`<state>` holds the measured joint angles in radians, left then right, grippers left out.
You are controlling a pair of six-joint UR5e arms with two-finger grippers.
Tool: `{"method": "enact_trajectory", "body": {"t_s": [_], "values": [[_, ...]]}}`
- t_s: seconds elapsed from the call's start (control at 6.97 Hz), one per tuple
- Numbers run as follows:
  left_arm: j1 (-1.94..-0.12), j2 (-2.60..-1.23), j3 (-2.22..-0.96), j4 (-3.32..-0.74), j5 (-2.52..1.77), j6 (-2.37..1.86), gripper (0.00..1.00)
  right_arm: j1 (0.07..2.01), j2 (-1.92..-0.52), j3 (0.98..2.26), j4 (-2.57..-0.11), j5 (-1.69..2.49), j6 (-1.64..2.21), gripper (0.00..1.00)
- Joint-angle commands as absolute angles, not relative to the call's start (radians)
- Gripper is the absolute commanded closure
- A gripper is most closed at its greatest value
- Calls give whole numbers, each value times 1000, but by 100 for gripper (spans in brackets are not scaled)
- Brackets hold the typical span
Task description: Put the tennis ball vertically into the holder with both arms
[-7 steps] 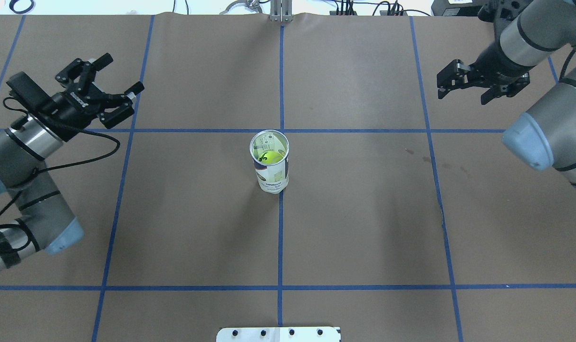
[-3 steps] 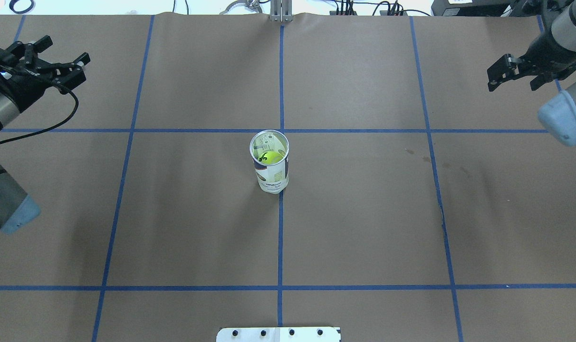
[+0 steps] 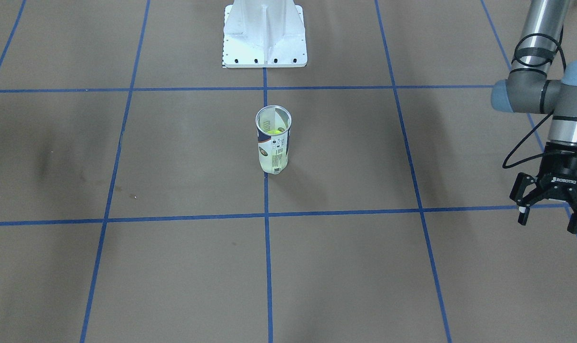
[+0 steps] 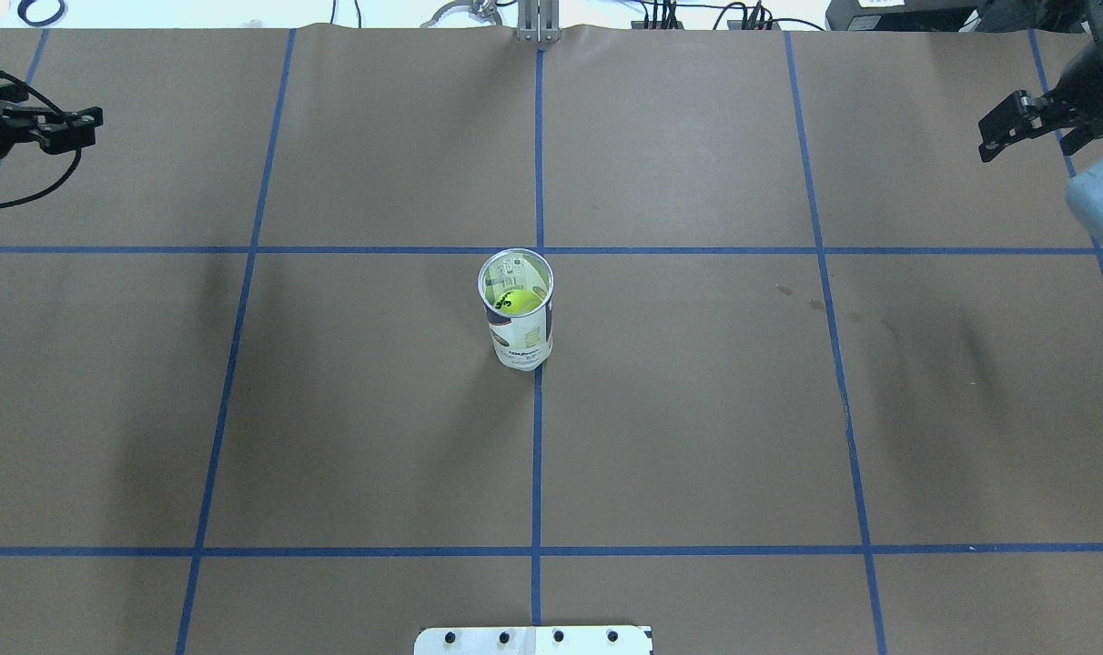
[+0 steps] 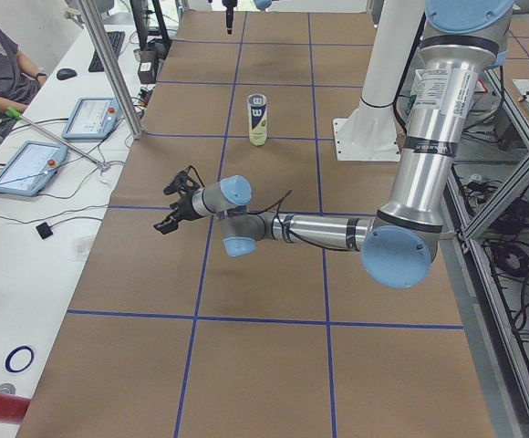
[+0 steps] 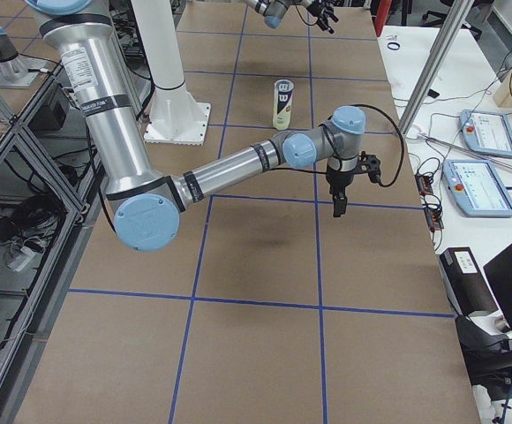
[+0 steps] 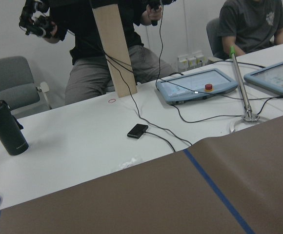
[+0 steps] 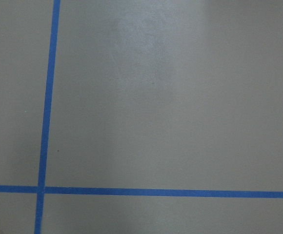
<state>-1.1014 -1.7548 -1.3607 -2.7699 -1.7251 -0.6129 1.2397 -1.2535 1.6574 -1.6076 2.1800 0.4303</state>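
The holder, a clear can with a silver rim and a white and navy label, stands upright at the table's middle. A yellow-green tennis ball lies inside it. The holder also shows in the front-facing view, the left view and the right view. My left gripper is open and empty, far off at the table's left edge, pointing more sideways than down. My right gripper is open and empty at the far right edge. Neither gripper touches the holder.
The white mounting base stands at the robot's side of the table. Blue tape lines cross the brown table. Beyond the far edge is a white desk with tablets, cables and seated people.
Both arms have swung outward, away from the holder, to the table's left and right edges. Both grippers stay open. The holder and the ball have not moved.
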Motion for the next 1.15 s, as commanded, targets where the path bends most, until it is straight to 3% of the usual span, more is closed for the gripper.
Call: {"method": "enact_trajectory", "body": {"t_s": [0.0, 0.29, 1.0], "values": [[-1231, -1756, -1370, -2531, -2036, -608, 1, 1262, -1253, 1637, -1608, 2180, 367, 1], [-1287, -1756, -1399, -2322, -2198, -603, 1, 1293, -1261, 1618, -1608, 2181, 293, 1], [-1419, -1756, -1612, -1759, -2419, -457, 1, 1382, -1284, 1539, -1609, 2253, 97, 1]]}}
